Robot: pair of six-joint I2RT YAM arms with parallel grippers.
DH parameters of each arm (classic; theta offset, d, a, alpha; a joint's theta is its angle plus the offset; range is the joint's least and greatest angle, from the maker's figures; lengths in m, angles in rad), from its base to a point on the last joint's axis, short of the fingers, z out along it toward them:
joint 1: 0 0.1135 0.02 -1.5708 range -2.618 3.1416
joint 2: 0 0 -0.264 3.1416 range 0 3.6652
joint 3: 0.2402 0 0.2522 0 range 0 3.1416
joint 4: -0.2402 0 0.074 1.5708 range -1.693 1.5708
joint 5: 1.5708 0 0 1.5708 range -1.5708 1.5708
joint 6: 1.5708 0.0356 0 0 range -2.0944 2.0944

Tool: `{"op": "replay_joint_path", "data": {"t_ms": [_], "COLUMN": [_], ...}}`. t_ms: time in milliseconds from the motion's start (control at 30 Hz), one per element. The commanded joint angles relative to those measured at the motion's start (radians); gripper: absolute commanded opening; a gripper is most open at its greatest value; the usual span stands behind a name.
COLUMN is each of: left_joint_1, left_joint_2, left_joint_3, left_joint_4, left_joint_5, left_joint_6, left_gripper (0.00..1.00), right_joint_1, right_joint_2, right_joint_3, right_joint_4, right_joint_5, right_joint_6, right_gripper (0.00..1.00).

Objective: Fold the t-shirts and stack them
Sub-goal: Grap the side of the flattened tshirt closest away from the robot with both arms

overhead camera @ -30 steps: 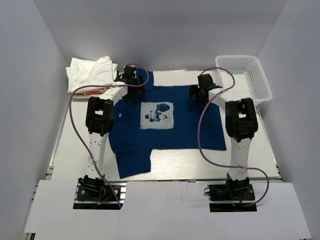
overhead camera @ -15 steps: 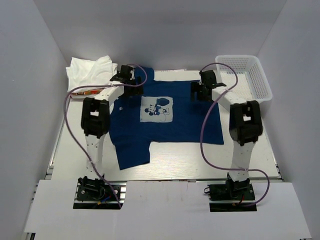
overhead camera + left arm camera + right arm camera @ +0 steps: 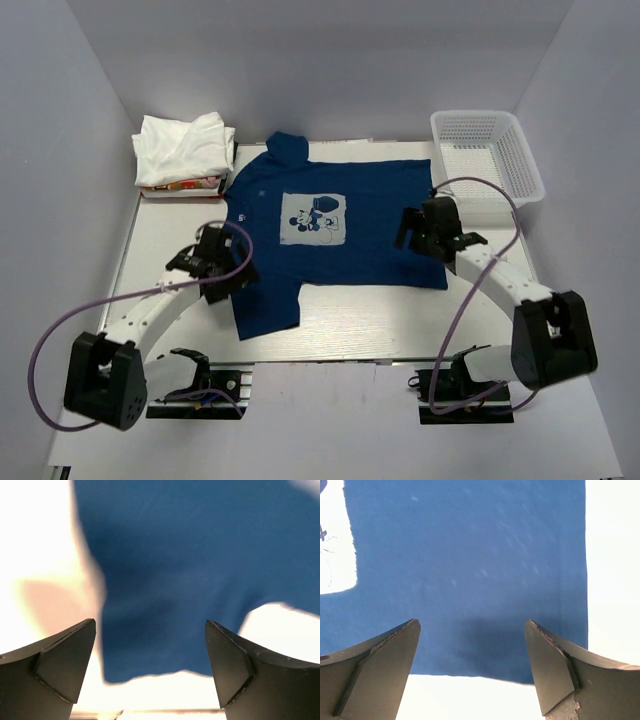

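Left gripper (image 3: 150, 624): dark wedge-shaped fingers spread wide and empty, hanging above the near sleeve of the tee, where blue cloth meets bare table.
Right gripper (image 3: 472, 622): jaws also wide apart, gripping nothing, above the tee's near hem corner.
Table (image 3: 160, 250): pale, smooth, rectangular top with white walls on three sides.
Tee (image 3: 370, 230): navy, matte, soft cotton, spread flat and chest up in the middle of the table. It lies sideways, with the straight hem toward the right arm, one short sleeve pointing to the far edge and the other to the near edge. There are faint ripples near the near sleeve.
White tees (image 3: 180, 148): a rumpled, soft pile at the far left corner, just beside the navy collar end.
Basket (image 3: 527, 160): white plastic mesh, rectangular, at the far right corner, apart from the tee.
Print (image 3: 312, 222): pale square on the chest with a cartoon mouse.
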Motion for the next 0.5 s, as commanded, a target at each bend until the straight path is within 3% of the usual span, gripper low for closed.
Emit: {"op": "replay_joint_path", "data": {"t_ms": [0, 167, 267, 367, 467], "left_joint_1": [-0.006, -0.016, -0.025, -0.035, -0.036], "left_joint_2": [-0.131, -0.193, -0.136, -0.067, -0.044], "left_joint_3": [-0.126, -0.238, -0.247, -0.267, -0.277], "left_joint_4": [-0.125, -0.150, -0.119, -0.110, -0.099], "left_joint_5": [0.086, 0.139, 0.191, 0.200, 0.223], "left_joint_6": [-0.136, -0.189, -0.189, -0.189, -0.178], "left_gripper": [1.00, 1.00, 0.93, 0.82, 0.54], "right_joint_1": [-0.006, -0.014, -0.020, -0.034, -0.043], "right_joint_2": [-0.122, -0.189, -0.171, -0.134, -0.099], "right_joint_3": [-0.089, -0.161, -0.160, -0.140, -0.130], "right_joint_4": [0.042, -0.009, -0.056, -0.119, -0.156], "right_joint_5": [0.061, 0.136, 0.161, 0.210, 0.232], "right_joint_6": [0.186, 0.250, 0.276, 0.295, 0.304], "right_gripper": [0.90, 0.90, 0.90, 0.90, 0.90]}}
